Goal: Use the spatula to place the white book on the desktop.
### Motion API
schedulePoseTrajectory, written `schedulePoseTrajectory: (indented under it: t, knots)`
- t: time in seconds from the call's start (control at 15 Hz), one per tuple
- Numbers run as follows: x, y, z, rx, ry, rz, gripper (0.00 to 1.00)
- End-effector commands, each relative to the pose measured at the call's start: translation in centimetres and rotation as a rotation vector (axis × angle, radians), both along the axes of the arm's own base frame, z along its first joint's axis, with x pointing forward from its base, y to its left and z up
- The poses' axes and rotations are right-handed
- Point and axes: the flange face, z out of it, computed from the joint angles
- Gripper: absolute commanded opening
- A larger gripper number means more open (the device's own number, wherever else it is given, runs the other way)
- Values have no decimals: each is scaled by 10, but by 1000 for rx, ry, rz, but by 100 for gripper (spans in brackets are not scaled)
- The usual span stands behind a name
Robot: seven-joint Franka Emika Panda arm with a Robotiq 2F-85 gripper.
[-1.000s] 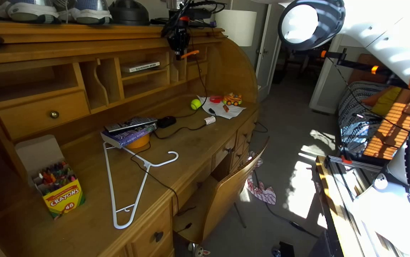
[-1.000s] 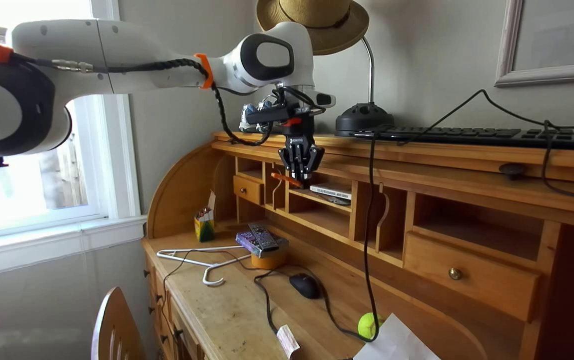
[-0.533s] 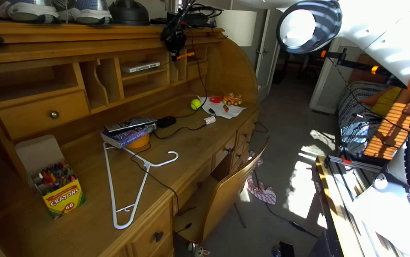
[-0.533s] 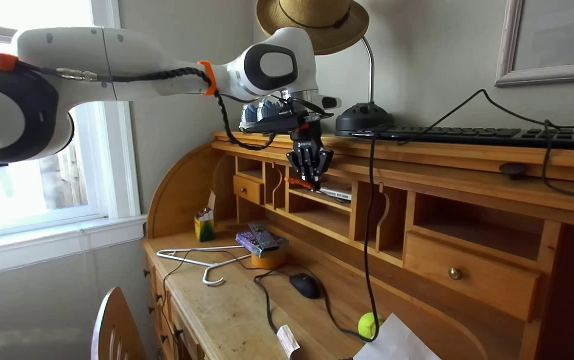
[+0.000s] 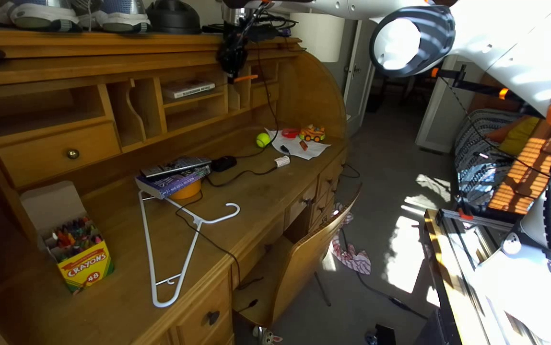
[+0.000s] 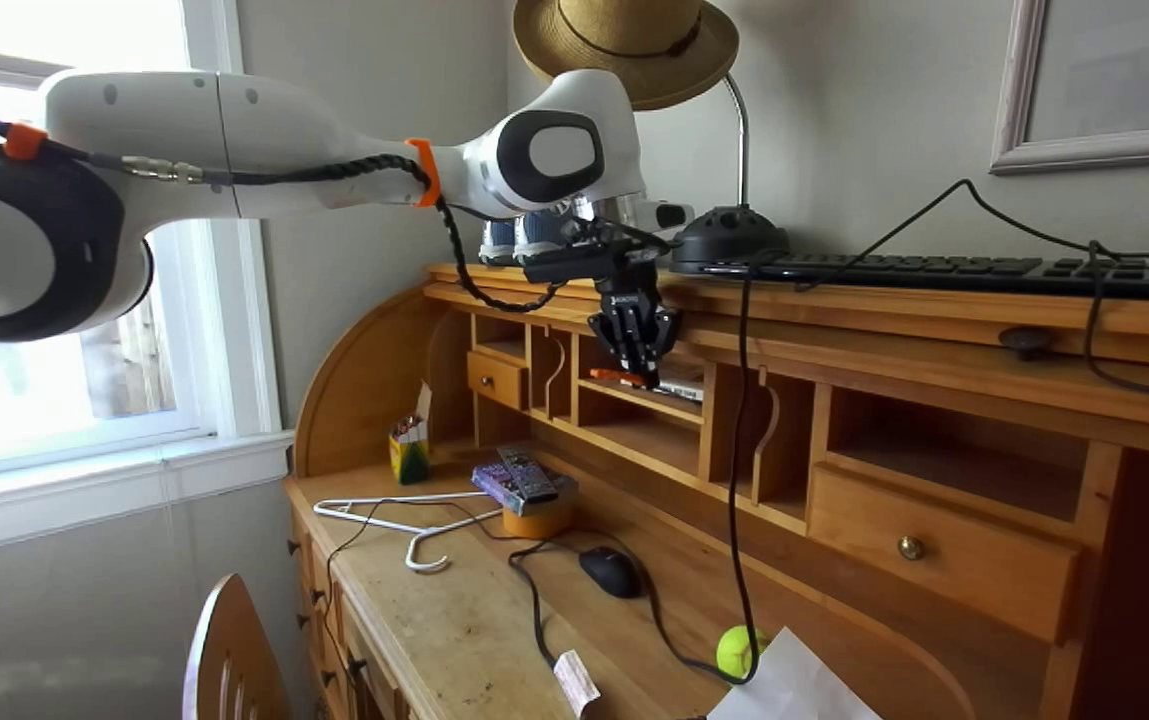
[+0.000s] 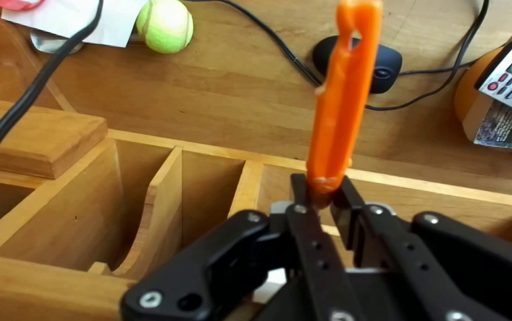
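Inside a cubby lies the white book.

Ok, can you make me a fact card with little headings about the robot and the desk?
Holder: black gripper, shut on slim orange-handled spatula
To move: thin rectangular white book, on upper wooden cubby shelf
Goes to: broad honey-brown wooden desktop
On desktop: yellow crayon box, white hanger, lime tennis ball
Hard to see: spatula's other end

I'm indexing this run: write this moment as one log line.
jaws: shut on spatula | white book: on cubby shelf, not yet on desktop | spatula-book contact: unclear
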Motion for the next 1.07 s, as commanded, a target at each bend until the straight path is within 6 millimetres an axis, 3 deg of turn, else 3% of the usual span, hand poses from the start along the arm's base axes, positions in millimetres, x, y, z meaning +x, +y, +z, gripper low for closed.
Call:
schedulePoseTrajectory:
  t: [0.0,0.4,1.0]
  knots:
    - [2,-8,-8,8,-34,41,5]
    - [-3,-24,-21,41,-26,106,5]
    - [-21,-63,-47,73,-5,278,5]
